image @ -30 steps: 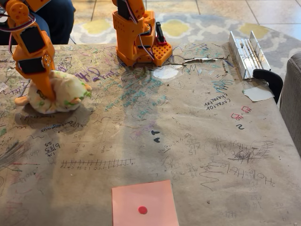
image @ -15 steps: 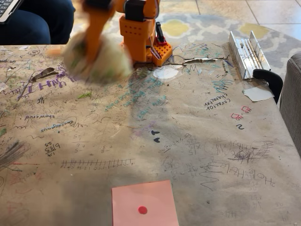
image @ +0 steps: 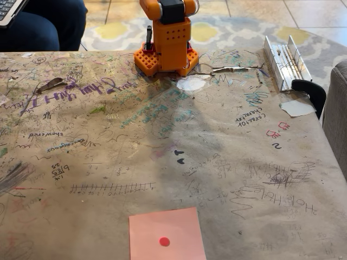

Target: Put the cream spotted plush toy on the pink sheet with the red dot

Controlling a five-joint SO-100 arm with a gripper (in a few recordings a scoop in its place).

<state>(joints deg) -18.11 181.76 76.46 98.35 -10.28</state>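
Cream spotted plush toy was on the left of the scribbled brown-paper bench [image: 227,162] a second ago, then a blur in the air, now lifted out above the frame's top edge. Only the orange arm base [image: 166,46] remains (claw state: cannot tell). Flat salmon-pink paper sheet with red dot [image: 167,234] lies bare, so transport looks underway.

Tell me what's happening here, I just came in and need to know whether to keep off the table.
An orange robot arm is mounted at the far edge of a scribbled-over paper table; its base and lower body are in frame, the rest runs off the top. A pink sheet with the red dot lies at the near edge with nothing on it, so the placing step isn't done. A person's leg sits behind the table at top left.
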